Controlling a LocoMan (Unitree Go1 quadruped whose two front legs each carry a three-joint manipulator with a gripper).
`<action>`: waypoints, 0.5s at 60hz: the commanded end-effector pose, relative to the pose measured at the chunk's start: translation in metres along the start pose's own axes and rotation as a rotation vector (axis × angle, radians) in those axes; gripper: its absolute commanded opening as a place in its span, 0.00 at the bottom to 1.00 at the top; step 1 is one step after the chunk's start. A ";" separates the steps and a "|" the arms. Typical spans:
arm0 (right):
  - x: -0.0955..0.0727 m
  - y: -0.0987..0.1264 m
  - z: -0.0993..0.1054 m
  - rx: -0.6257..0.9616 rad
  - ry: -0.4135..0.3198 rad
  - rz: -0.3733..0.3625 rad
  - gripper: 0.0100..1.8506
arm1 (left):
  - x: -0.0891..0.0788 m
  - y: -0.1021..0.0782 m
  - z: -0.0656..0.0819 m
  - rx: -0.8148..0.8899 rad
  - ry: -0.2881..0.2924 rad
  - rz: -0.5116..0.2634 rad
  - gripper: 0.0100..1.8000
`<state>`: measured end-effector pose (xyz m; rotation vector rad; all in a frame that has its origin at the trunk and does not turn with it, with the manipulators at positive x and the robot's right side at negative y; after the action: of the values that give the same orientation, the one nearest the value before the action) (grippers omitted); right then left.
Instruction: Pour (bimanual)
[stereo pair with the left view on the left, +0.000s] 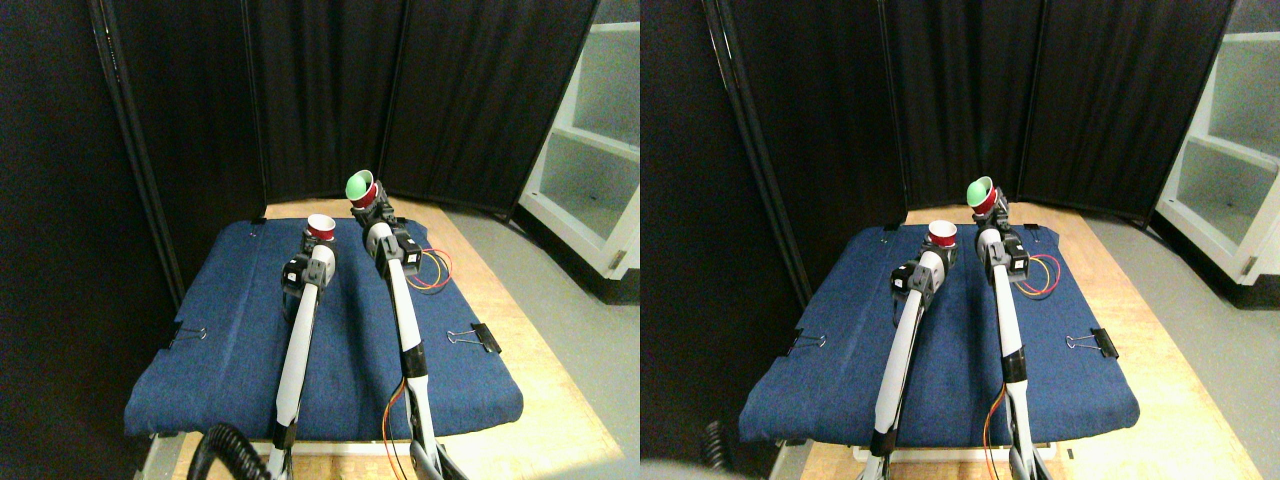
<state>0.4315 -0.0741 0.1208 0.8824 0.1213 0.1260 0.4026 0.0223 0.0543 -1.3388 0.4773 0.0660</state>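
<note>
A red cup (321, 227) with a white inside stands upright at the tip of my left gripper (319, 241), which holds it just above the blue cloth. A second red cup (361, 188), green inside, is raised higher and tilted to the left, its mouth turned toward the first cup. My right gripper (372, 211) is shut on its base. The two cups sit close together, the tilted one up and to the right of the upright one. Nothing shows falling between them.
A blue cloth (230, 340) covers a wooden table (500, 300), held by binder clips (478, 337) at the sides. Black curtains (320, 90) stand behind. A white shelf unit (590, 150) is at the right. Coloured wires (436, 270) loop beside my right arm.
</note>
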 end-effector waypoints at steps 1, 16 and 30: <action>0.002 0.004 0.000 0.000 0.005 0.021 0.26 | 0.000 -0.011 -0.001 -0.004 0.011 -0.042 0.18; 0.005 0.007 -0.005 -0.022 0.037 0.033 0.26 | 0.002 -0.014 -0.002 0.004 0.014 -0.041 0.18; 0.006 0.010 -0.012 -0.039 0.090 0.036 0.24 | 0.003 -0.016 -0.003 0.003 0.024 -0.039 0.18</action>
<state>0.4326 -0.0650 0.1201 0.8388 0.1739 0.1762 0.4072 0.0181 0.0640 -1.3416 0.4861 0.0309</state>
